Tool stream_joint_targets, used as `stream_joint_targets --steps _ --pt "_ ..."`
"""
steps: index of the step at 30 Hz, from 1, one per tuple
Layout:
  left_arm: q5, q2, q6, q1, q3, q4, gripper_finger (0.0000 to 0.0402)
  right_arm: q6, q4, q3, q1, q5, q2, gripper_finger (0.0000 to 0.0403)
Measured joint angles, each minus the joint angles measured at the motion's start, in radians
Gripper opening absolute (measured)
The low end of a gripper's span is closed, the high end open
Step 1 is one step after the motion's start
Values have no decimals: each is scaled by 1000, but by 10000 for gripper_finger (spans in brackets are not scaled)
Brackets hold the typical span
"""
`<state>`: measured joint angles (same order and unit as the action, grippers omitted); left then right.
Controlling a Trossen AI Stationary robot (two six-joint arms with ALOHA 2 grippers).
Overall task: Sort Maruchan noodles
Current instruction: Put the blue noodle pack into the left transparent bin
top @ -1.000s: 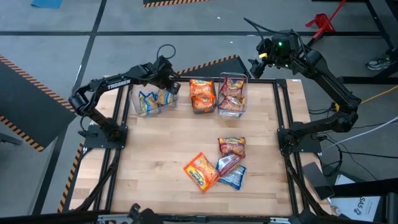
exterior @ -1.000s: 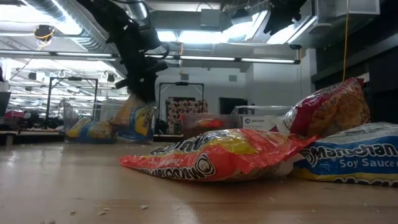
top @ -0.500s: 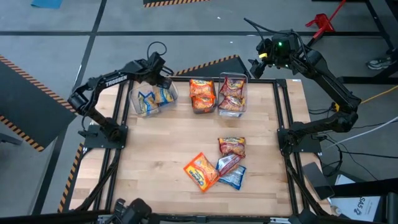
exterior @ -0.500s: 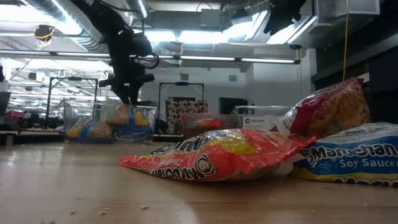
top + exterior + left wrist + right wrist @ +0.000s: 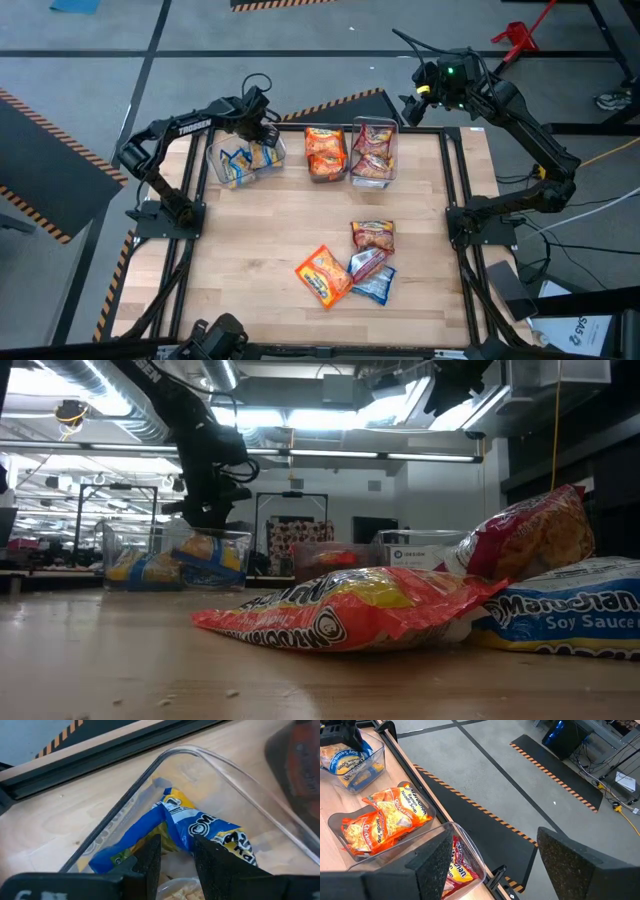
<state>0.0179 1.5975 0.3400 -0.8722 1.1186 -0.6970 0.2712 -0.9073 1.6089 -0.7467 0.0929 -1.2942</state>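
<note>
My left gripper (image 5: 262, 128) is down over the clear left bin (image 5: 214, 168) at the table's far left, part open above a blue-and-yellow Maruchan packet (image 5: 200, 827); in the low view the gripper (image 5: 205, 512) stands at the bin's rim with the packet (image 5: 218, 552) inside. Orange packets fill the middle bin (image 5: 325, 152) and red ones the right bin (image 5: 372, 152). Several loose packets lie flat on the wood at the near right: red (image 5: 372, 235), orange (image 5: 322, 275), red-and-silver (image 5: 366, 262), blue (image 5: 376, 287). My right gripper (image 5: 412, 100) hangs open, high over the far right corner. My left gripper has nothing between its two fingers (image 5: 150, 857). The fingers come from above, slanting down into the bin. The packet lies below them, inside the bin's walls.
The three bins stand side by side along the far edge. Another blue-and-yellow packet (image 5: 236, 165) lies in the left bin. Bare wood runs across the table's middle and near left. A black frame (image 5: 455, 200) borders the table.
My left gripper has gone toward the table's left edge and down, carrying nothing. The blue-and-yellow packet, which hung beside the bin's right wall a second ago, now sits lower, inside the left bin.
</note>
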Motion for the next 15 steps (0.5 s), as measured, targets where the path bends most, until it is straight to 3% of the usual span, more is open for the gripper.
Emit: stream_joint_targets --steps 10,15 --pt "46 -105 2 1 118 -57 108 0 0 0 0 0 0 278" --pt "-54 -121 -61 12 111 -124 104 -1 -3 0 0 -1 0 278"
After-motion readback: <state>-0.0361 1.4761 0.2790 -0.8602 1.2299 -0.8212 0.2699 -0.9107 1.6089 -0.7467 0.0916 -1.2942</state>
